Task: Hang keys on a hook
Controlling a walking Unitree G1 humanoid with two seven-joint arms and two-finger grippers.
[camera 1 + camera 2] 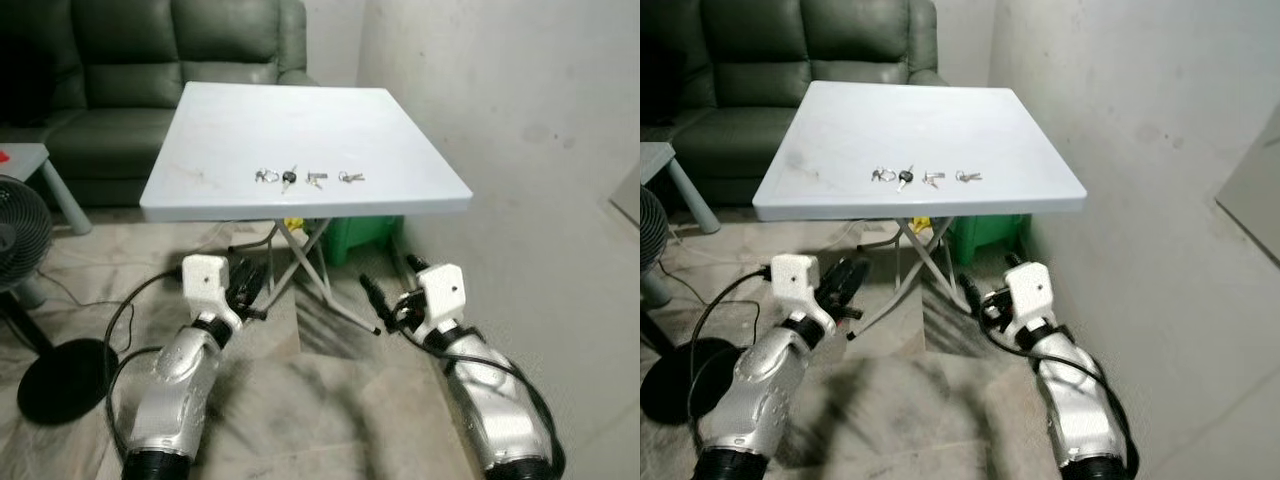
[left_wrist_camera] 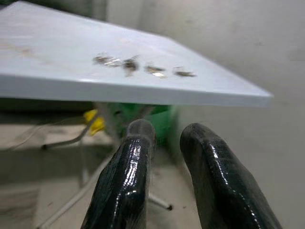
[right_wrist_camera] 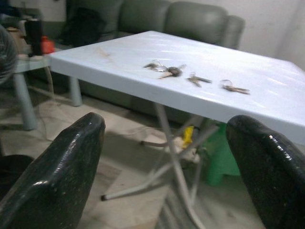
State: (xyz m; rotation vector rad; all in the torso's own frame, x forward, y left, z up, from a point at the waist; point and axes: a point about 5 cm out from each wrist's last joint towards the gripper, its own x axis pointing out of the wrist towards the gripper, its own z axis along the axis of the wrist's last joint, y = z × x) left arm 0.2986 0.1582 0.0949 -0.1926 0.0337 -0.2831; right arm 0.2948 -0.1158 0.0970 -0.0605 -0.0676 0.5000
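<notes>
In front of the white table [image 1: 220,130] with keys [image 1: 308,178], left gripper [image 1: 252,285] fingers nearly together, right gripper [image 1: 385,300] fingers spread wide, both empty.

keys [image 1: 309,178]: 4 small sets | metal, 1 with a dark head [image 1: 289,178] | lying flat, in a row | on the white table [image 1: 220,130], near its front edge | sets close together but apart, none held
</notes>
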